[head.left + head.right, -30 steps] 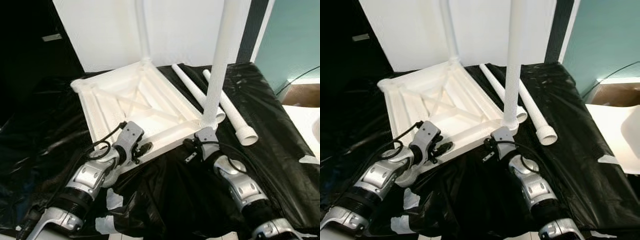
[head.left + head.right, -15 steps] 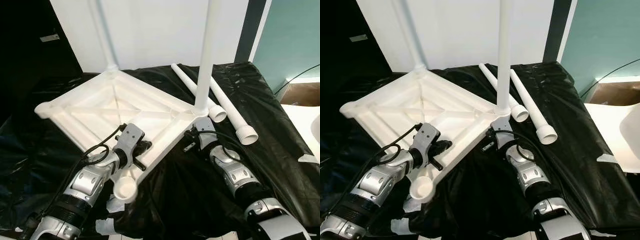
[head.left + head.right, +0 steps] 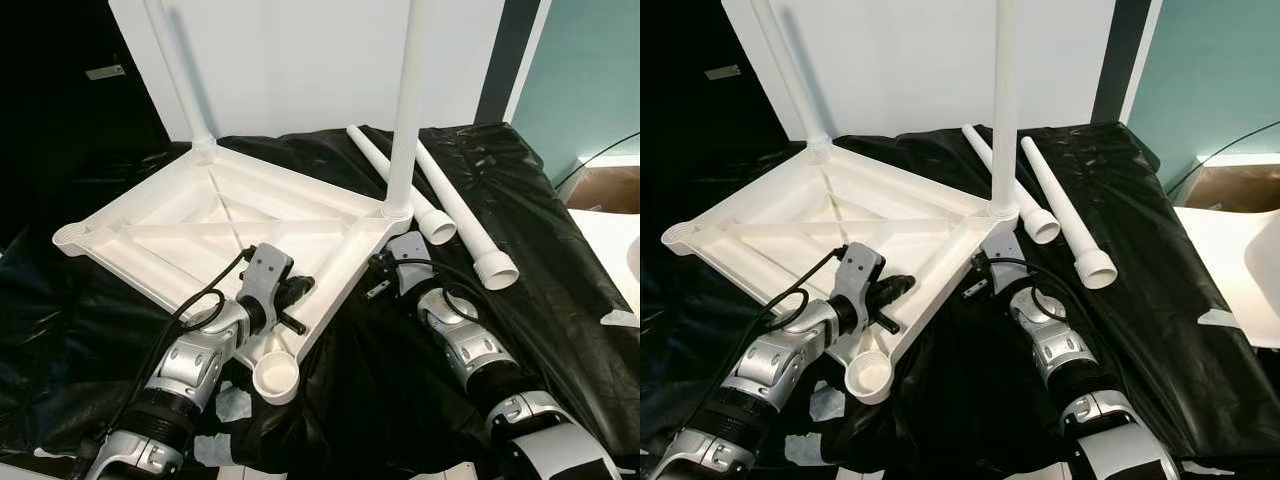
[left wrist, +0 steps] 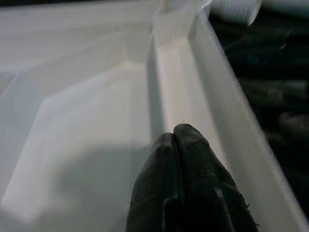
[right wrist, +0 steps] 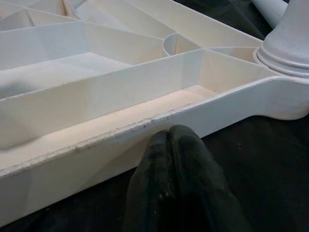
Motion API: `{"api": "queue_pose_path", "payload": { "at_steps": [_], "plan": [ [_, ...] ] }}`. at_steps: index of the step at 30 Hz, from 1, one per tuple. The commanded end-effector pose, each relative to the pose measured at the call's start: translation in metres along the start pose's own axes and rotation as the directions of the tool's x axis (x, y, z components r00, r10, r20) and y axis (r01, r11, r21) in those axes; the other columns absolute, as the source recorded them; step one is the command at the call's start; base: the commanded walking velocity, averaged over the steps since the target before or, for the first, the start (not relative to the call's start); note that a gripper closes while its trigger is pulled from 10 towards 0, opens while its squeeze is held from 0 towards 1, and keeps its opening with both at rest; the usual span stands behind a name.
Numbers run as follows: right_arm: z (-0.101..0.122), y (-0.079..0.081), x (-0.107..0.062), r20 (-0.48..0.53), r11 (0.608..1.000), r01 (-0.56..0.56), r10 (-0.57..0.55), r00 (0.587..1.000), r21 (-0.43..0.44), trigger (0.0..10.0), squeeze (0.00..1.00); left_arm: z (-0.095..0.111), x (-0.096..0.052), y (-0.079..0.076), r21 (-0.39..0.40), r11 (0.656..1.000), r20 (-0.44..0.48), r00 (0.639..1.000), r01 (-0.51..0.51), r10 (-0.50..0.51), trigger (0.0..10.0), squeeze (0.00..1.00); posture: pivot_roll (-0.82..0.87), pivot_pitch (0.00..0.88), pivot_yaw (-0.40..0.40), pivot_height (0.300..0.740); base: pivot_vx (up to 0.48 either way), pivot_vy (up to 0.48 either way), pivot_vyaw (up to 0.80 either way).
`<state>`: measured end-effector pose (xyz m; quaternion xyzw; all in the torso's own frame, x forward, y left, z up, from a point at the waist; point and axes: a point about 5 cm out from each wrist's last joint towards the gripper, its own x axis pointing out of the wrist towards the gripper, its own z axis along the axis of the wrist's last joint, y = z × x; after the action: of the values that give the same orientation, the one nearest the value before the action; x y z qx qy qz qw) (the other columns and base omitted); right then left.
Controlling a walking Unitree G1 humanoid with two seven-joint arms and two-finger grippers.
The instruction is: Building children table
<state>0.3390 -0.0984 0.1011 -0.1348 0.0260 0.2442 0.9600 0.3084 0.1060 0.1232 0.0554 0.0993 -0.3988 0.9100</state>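
Left gripper (image 4: 181,145) — fingers pressed together — is resting inside the tabletop (image 3: 200,235); right gripper (image 5: 171,145), likewise closed, is pushing its four-o'clock rim.

We see white table top (image 3: 250,225), plain, ribbed underside; white legs (image 3: 404,110) standing on it. Beyond our right pincer (image 5: 176,145), two more white loose legs (image 3: 455,215). Black glossy sheet (image 3: 400,370) under all. Our pincer fingers (image 4: 188,164) black, arms (image 3: 190,365) silver. Wall (image 3: 300,60) white.
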Motion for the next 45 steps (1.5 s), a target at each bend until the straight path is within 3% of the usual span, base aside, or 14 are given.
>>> {"api": "queue_pose_path", "payload": {
  "at_steps": [1,8,9,10,19,21,23,24,34,35,36,37,38,45],
  "plan": [
    [0.013,0.012,0.004,0.070,0.999,-0.048,0.048,0.996,0.005,10.0,0.00,0.008,-0.001,0.002,0.056,0.998,0.011,1.000,0.015,-0.016,10.0,0.00,0.02,0.000,0.078,0.740,0.000,0.000,0.00],
    [0.004,0.023,-0.016,0.077,0.998,-0.056,0.053,0.996,0.031,10.0,0.00,0.027,-0.018,0.004,0.025,0.995,0.163,0.982,0.094,-0.096,10.0,0.00,0.02,0.000,0.079,0.740,0.000,0.000,0.00],
    [0.000,0.023,-0.020,0.071,0.998,-0.048,0.045,0.996,0.040,10.0,0.00,0.027,-0.020,0.002,0.049,0.993,0.174,0.978,0.107,-0.114,10.0,0.22,0.01,0.000,0.080,0.740,0.000,0.000,0.00],
    [-0.003,0.023,-0.026,0.064,0.998,-0.039,0.036,0.997,0.045,10.0,0.00,0.027,-0.024,0.003,0.061,0.992,0.178,0.977,0.109,-0.118,10.0,1.00,0.01,0.000,0.085,0.740,0.000,0.000,0.00],
    [-0.005,0.017,-0.034,0.048,0.998,0.007,-0.010,0.999,0.060,10.0,0.00,0.010,-0.036,0.021,0.170,0.980,-0.050,0.994,0.107,-0.100,10.0,0.85,0.00,0.000,0.093,0.740,0.000,0.000,0.00],
    [-0.003,0.016,-0.033,0.051,0.998,0.012,-0.015,0.999,0.059,10.0,0.00,0.006,-0.035,0.013,0.156,0.973,-0.086,0.984,0.168,-0.157,10.0,0.52,0.00,0.000,0.096,0.740,0.000,0.000,0.00],
    [-0.001,0.016,-0.033,0.052,0.998,0.013,-0.016,0.999,0.059,10.0,0.00,0.005,-0.035,0.009,0.154,0.970,-0.097,0.980,0.187,-0.173,10.0,0.52,0.00,0.000,0.096,0.740,0.000,0.000,0.00],
    [0.000,0.017,-0.032,0.055,0.998,0.013,-0.017,0.998,0.059,10.0,0.00,0.000,-0.030,0.007,0.154,0.971,-0.136,0.978,0.181,-0.160,10.0,0.05,0.00,0.000,0.096,0.740,0.000,0.000,0.00],
    [0.010,0.026,-0.023,0.075,0.999,-0.021,0.017,0.997,0.050,10.0,0.00,-0.025,-0.012,-0.001,0.129,0.977,-0.302,0.945,0.167,-0.122,9.8,0.00,0.01,0.000,0.099,0.740,0.000,0.000,0.00],
    [0.013,0.027,-0.020,0.083,0.999,-0.030,0.026,0.996,0.042,10.0,0.00,-0.031,-0.010,-0.002,0.135,0.977,-0.338,0.935,0.163,-0.109,7.7,0.00,0.01,0.000,0.099,0.740,0.000,0.000,0.00],
    [0.014,0.027,-0.018,0.087,0.999,-0.035,0.032,0.996,0.037,10.0,0.00,-0.034,-0.008,-0.002,0.139,0.977,-0.360,0.927,0.161,-0.102,7.7,0.00,0.01,0.000,0.099,0.740,0.000,0.000,0.00],
    [0.016,0.026,-0.016,0.089,0.999,-0.037,0.033,0.995,0.034,10.0,0.00,-0.036,-0.007,-0.002,0.139,0.977,-0.372,0.923,0.163,-0.101,2.1,0.00,0.01,0.000,0.099,0.740,0.000,0.000,0.00],
    [0.017,0.025,-0.015,0.091,0.999,-0.036,0.033,0.995,0.032,10.0,0.00,-0.036,-0.007,-0.003,0.136,0.977,-0.374,0.922,0.165,-0.104,0.2,0.00,0.01,0.000,0.099,0.740,0.000,0.000,0.00],
    [0.012,0.019,-0.012,0.047,1.000,-0.023,0.023,0.999,0.014,10.0,0.00,-0.031,-0.005,-0.012,0.093,0.975,-0.348,0.924,0.200,-0.156,0.0,0.00,0.02,0.000,0.098,0.740,0.000,0.000,0.00]
  ]
}}
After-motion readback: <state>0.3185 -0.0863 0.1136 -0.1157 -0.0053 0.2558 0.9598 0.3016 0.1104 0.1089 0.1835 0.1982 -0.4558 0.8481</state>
